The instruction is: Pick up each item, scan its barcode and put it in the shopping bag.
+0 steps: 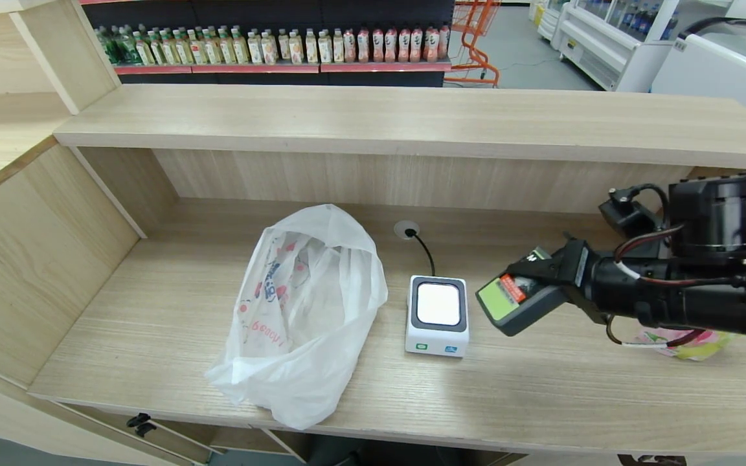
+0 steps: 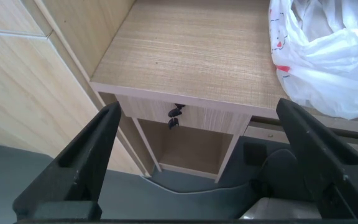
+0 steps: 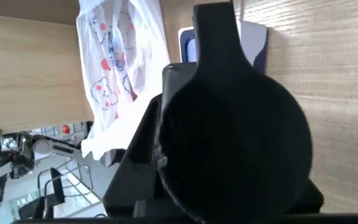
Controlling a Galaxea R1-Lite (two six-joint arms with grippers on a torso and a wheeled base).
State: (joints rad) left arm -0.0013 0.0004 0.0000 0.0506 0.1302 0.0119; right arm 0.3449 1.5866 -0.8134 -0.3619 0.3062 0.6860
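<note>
Far left of the white square barcode scanner (image 1: pixel 438 315), the left gripper (image 2: pixel 197 155) hangs spread, empty; the white printed plastic shopping bag (image 1: pixel 302 310) lies just left of that scanner. Just right, the right gripper (image 1: pixel 541 268) clamps a dark grey, lime-green-labelled box (image 1: pixel 509 309) — seemingly unscanned, unbagged — a pink-yellow packet (image 1: pixel 693 344) waits beyond.

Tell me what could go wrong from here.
1. The right gripper holds the grey-and-green box beside the scanner, not over its lit window; the scan may miss unless the barcode gets turned toward it.
2. The shopping bag lies slumped on the counter with no mouth held open, and the open left gripper hangs by the counter's front edge, away from it; the box may push the bag instead of dropping in.
</note>
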